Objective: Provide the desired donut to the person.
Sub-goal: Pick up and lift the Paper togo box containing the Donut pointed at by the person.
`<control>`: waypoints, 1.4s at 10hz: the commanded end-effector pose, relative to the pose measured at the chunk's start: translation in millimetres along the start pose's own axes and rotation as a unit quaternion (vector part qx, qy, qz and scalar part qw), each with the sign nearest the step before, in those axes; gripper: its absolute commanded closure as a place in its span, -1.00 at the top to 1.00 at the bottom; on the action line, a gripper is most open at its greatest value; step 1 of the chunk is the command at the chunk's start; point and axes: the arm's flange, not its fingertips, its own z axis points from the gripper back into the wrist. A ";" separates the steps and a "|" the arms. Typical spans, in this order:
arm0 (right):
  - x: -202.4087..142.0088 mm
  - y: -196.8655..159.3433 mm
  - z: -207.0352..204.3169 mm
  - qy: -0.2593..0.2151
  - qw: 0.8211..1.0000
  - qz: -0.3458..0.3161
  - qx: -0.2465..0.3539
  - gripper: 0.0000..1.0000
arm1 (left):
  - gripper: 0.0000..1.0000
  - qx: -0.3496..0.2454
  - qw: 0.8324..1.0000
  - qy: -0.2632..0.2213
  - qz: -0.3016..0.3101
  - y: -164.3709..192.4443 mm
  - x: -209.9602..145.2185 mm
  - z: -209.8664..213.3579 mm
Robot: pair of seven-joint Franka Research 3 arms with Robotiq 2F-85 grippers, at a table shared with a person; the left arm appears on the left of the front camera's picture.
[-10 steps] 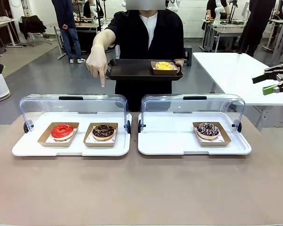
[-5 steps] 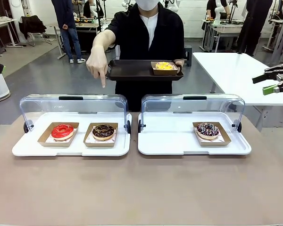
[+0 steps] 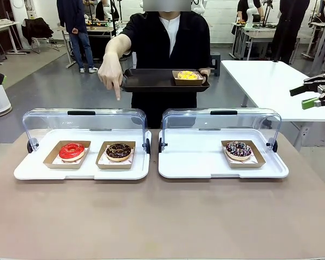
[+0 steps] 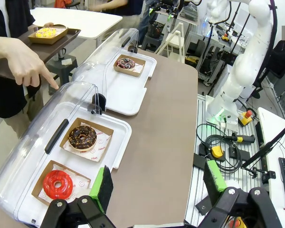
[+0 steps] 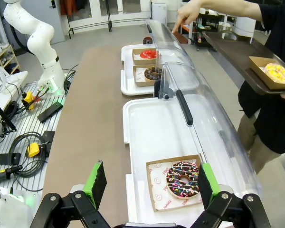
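The person (image 3: 168, 38) stands at the far side and points a finger (image 3: 117, 93) down over the chocolate donut (image 3: 118, 151), which sits in a cardboard box beside a red donut (image 3: 71, 151) in the left white tray (image 3: 81, 172). A sprinkled donut (image 3: 238, 149) lies in the right white tray (image 3: 200, 165). The person's other hand holds a dark tray (image 3: 151, 81) carrying a yellow donut (image 3: 187, 76). My right gripper (image 3: 309, 96) hangs open at the far right, off the table. My left gripper (image 4: 156, 185) is open, high up beyond the left end of the left tray.
Both white trays have clear domed lids (image 3: 84, 122) swung open at the back, with black handles. The brown table (image 3: 162, 216) is bare in front of the trays. A white table (image 3: 265, 81) stands behind on the right. Cables and a controller (image 4: 228, 147) lie beside the table.
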 end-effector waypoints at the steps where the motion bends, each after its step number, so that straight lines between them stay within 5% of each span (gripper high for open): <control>1: 1.0 1.2 -0.6 -0.002 1.000 0.001 0.002 1.00 | 1.00 0.010 0.999 0.051 -0.010 8.4 14.6 -11.5; 3: 1.0 1.2 -0.6 -0.002 1.000 0.001 0.002 1.00 | 1.00 0.045 0.977 0.194 -0.074 24.6 59.5 -46.2; 5: 1.0 1.2 -0.6 -0.002 1.000 0.001 0.002 1.00 | 1.00 0.065 0.920 0.367 -0.120 39.4 97.0 -98.2; 8: 1.0 1.2 -0.6 -0.002 1.000 0.001 0.002 1.00 | 1.00 0.063 0.860 0.482 -0.154 67.1 107.1 -190.6; 11: 1.0 1.2 -0.6 -0.002 1.000 0.001 0.002 1.00 | 1.00 0.082 0.837 0.511 -0.179 88.7 71.6 -271.7; 12: 1.0 1.2 -0.6 -0.002 1.000 0.001 0.002 1.00 | 1.00 0.083 0.841 0.503 -0.181 92.7 61.9 -289.0; 13: 1.0 1.2 -0.6 -0.002 1.000 0.001 0.002 1.00 | 1.00 0.075 0.865 0.461 -0.182 93.3 48.8 -324.1; 14: 1.0 1.2 -0.6 -0.002 1.000 0.001 0.002 1.00 | 1.00 0.073 0.866 0.460 -0.182 92.5 47.9 -325.6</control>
